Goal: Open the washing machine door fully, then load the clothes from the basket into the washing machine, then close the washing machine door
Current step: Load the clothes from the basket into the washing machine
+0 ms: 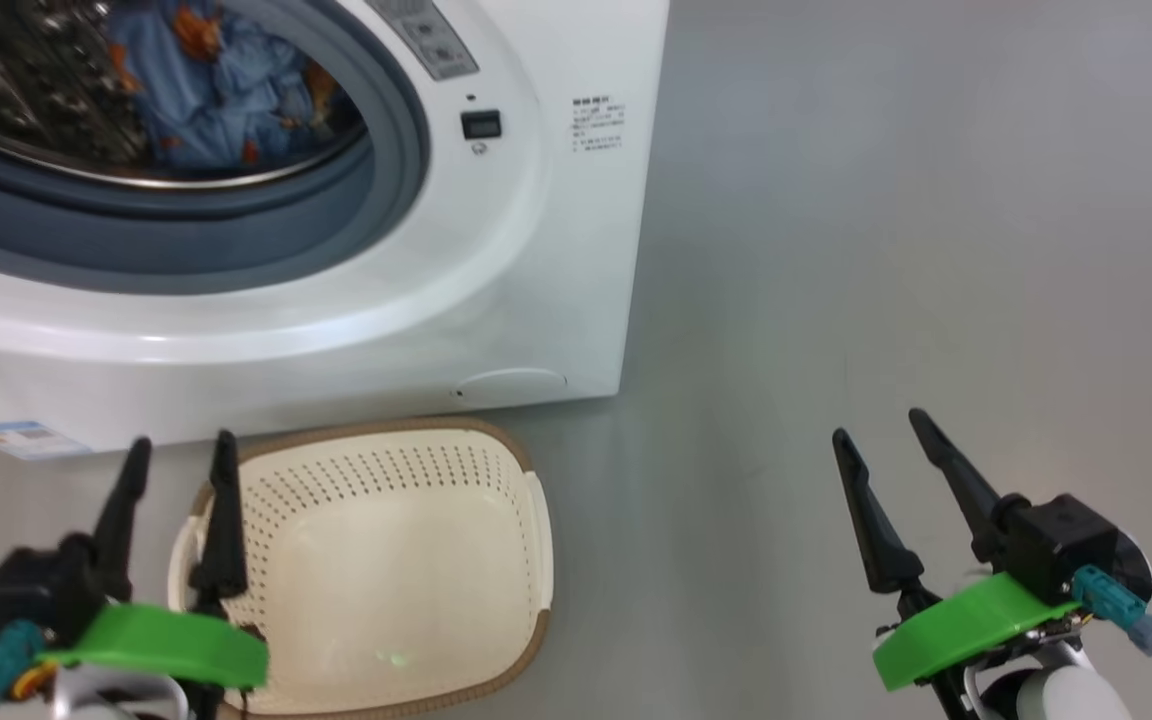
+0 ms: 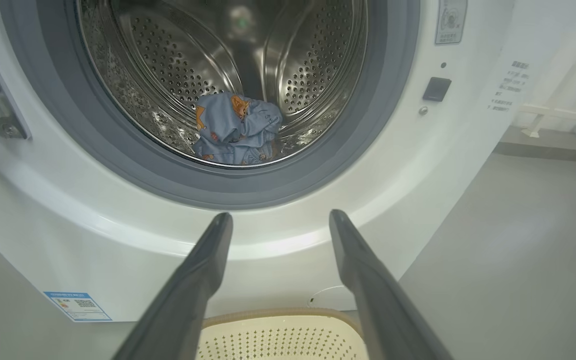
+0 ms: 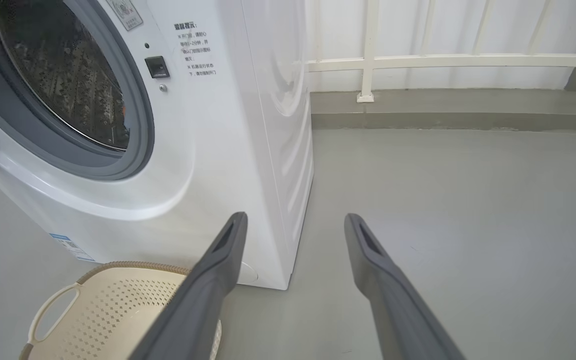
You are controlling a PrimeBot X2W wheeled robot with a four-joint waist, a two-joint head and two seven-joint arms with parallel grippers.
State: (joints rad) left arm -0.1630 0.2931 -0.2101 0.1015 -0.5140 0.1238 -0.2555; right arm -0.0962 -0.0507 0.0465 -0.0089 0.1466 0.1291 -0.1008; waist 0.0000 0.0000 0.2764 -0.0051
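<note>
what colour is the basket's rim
Brown, woven-look, around the cream perforated basket; it shows best in the head view.

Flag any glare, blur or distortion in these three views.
Head view: glare streak on the washing machine front, left gripper slightly soft. Left wrist view: bright reflections in the drum, clothes sharp. Right wrist view: railing posts splay from the wide angle, right gripper soft.

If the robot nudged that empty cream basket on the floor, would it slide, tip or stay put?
The basket looks empty and is thin perforated plastic, so it is probably light. On the smooth grey floor it would likely slide. A push high on its rim might tip it, since nothing weighs it down.
</note>
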